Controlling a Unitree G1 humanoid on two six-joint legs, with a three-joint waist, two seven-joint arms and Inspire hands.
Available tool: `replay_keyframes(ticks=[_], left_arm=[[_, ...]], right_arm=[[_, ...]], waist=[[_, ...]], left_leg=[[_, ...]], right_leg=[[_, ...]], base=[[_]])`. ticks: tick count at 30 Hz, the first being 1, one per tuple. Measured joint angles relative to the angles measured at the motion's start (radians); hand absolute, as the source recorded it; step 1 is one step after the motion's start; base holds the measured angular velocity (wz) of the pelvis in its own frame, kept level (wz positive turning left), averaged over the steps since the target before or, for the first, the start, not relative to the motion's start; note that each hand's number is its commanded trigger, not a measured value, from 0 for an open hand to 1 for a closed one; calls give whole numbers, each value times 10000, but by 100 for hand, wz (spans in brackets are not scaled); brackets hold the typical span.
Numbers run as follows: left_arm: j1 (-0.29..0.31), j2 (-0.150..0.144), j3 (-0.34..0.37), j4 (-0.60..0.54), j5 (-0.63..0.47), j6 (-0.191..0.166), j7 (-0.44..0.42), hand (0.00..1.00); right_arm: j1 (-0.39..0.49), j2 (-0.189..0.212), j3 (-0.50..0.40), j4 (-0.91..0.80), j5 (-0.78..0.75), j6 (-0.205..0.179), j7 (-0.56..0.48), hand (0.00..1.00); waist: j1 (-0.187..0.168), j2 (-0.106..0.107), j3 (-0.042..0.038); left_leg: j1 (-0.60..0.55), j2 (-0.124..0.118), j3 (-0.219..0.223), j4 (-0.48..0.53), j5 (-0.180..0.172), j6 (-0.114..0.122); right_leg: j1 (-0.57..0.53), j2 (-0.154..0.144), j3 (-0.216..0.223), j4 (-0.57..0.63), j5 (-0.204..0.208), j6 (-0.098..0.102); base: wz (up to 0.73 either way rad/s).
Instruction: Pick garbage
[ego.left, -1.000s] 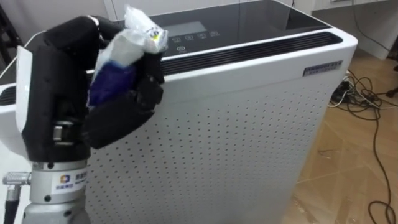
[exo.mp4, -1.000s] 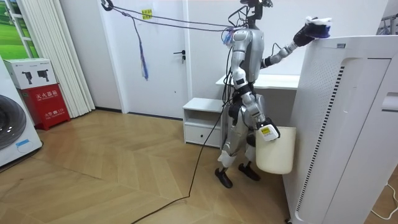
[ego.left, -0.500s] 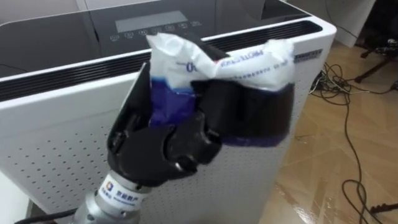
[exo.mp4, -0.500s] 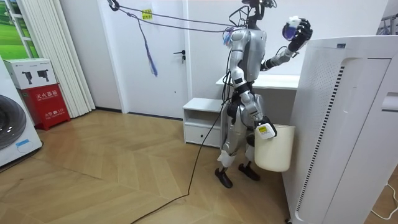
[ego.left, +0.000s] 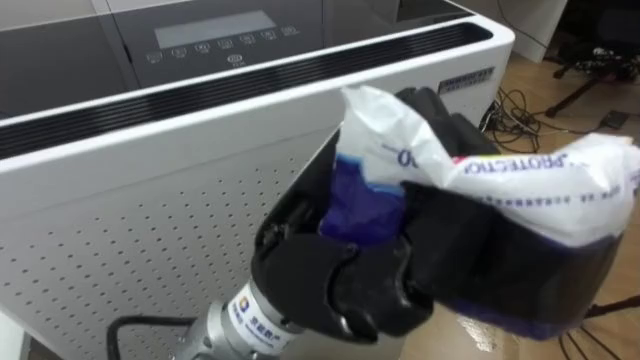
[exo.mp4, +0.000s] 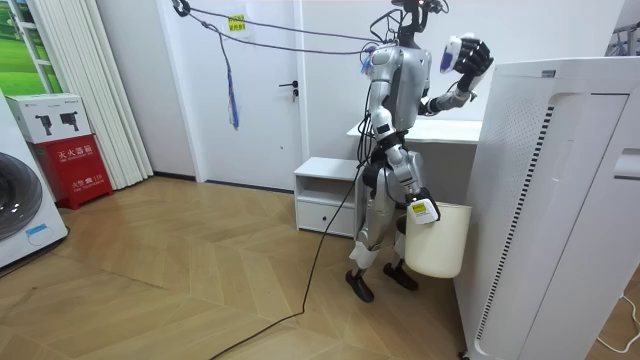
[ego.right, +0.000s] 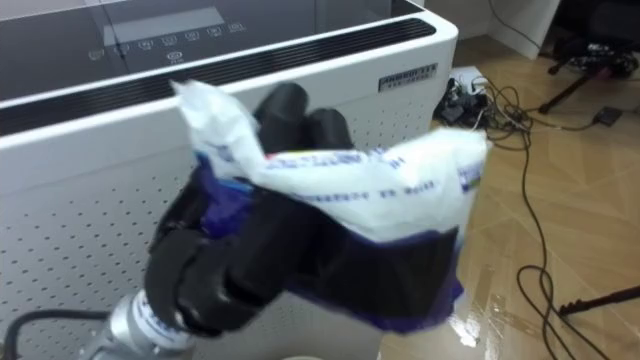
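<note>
A crumpled white and blue wrapper (ego.left: 520, 190) fills the foreground, and my left hand (ego.left: 340, 280) is shut on it, black fingers curled round its blue part. In the right eye view the same wrapper (ego.right: 370, 190) bulges out over that hand (ego.right: 230, 270). The room view has my left hand (exo.mp4: 470, 57) raised near head height with the wrapper (exo.mp4: 455, 46) in it, just clear of the tall white air purifier (exo.mp4: 560, 200). My right hand (exo.mp4: 418, 200) is down at my hip at the rim of a white bin (exo.mp4: 440, 245).
The air purifier (ego.left: 150, 200) stands right before me, with a dark control panel on top and a perforated front. Cables lie on the wood floor (ego.right: 540, 230) to its right. Behind me are a white table and low cabinet (exo.mp4: 325, 190).
My left hand has lifted the wrapper off the purifier's top and drawn it back towards my head. The bin at my right hand has swung slightly.
</note>
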Motion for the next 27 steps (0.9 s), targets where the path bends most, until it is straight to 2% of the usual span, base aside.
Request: replay_keyframes(ticks=[2, 4, 10, 11, 14, 19, 24, 27], left_arm=[[32, 183, -146, 612, 39, 45, -152, 100], [123, 383, -220, 1496, 611, 107, -257, 100], [533, 544, -210, 3779, 2655, 120, -429, 100], [533, 519, -184, 4157, 3022, 118, -424, 100], [532, 479, -26, 4794, 4008, 110, -420, 100], [553, 418, 71, 5595, 4861, 102, -340, 100], [650, 413, -4, 6231, 4890, -72, -343, 100], [669, 402, -129, 6776, 4977, -217, -340, 100]], right_arm=[[-9, -15, 49, 4, 55, 38, -85, 100], [-82, -51, 26, -15, 96, 43, -197, 100], [-325, -41, -260, 270, -235, 41, -257, 100], [-369, -48, -264, 268, -272, 39, -324, 100], [-629, -55, -304, 229, -337, 32, -360, 100], [-767, -60, -308, 93, -317, 1, -394, 100], [-840, -31, -266, 271, -230, -192, -517, 100], [-972, -51, -267, 277, -229, -193, -527, 100]], waist=[[17, 35, 43], [69, 129, 43], [370, 296, 94], [493, 319, 93], [544, 320, 99], [529, 324, 102], [537, 342, 116], [517, 409, 172]], left_leg=[[-77, 2, -60, 19, 1, 0], [-365, 15, -102, 67, 25, -22], [-861, 26, -165, 143, 97, -43], [-963, 28, -165, 140, 117, -47], [-1338, 66, -86, 75, 197, -64], [-1741, 66, -89, 8, 277, -71], [-1980, 69, -152, -12, 306, -76], [-2159, 76, -119, -32, 374, -89]], right_leg=[[-76, 0, -42, 25, 2, -2], [-404, 11, -48, 148, 2, -7], [-863, 35, -171, 161, 25, -46], [-983, 31, -189, 192, 24, -46], [-1465, 12, -210, 341, 23, -49], [-1926, -4, -231, 462, 24, -50], [-2201, -9, -166, 500, 22, -53], [-2417, -29, -234, 599, 10, -73]], base=[[0], [0], [5], [5], [-1], [2], [0], [0]])
